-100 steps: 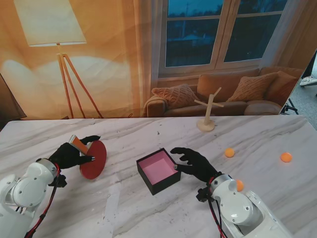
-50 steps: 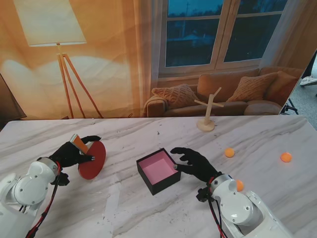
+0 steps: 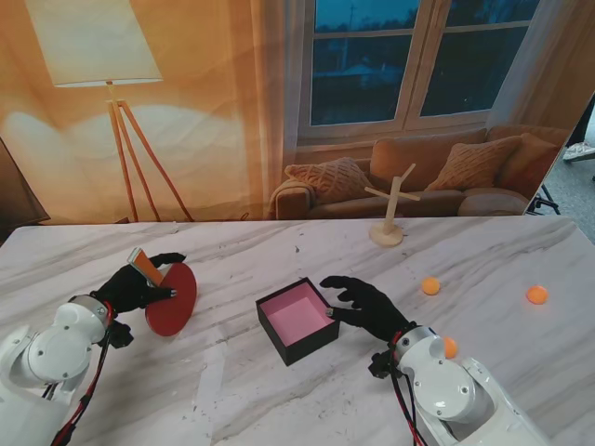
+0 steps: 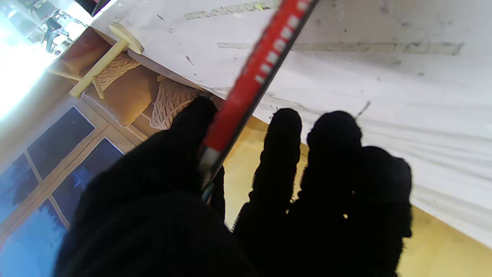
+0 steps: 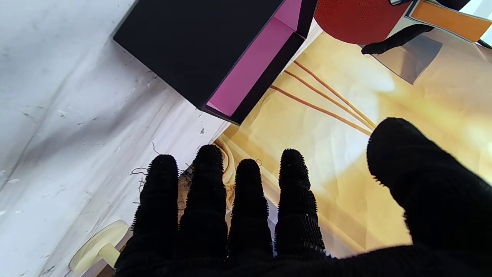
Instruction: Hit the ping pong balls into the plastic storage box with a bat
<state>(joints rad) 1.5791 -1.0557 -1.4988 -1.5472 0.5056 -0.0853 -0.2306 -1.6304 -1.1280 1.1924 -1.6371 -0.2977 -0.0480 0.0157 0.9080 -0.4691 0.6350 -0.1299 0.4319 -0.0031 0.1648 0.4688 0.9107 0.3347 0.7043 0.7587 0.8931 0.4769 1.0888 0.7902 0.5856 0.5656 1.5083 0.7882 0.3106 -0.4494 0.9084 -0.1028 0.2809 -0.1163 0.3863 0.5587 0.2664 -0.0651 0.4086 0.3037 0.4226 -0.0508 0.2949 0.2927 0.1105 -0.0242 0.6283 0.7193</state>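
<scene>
Your left hand [image 3: 130, 286] is closed around the handle of the red bat [image 3: 173, 299], left of the box [image 3: 297, 321]. Your right hand [image 3: 367, 307] hovers spread and empty just right of it. The ping pong balls [image 3: 430, 285] lie farther right, across the box from the bat, so your right hand is nearer them.

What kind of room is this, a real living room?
Probably a test setup: the floor lamp, tan sofa and window look printed on a wrinkled backdrop behind the white marble-patterned table.
</scene>
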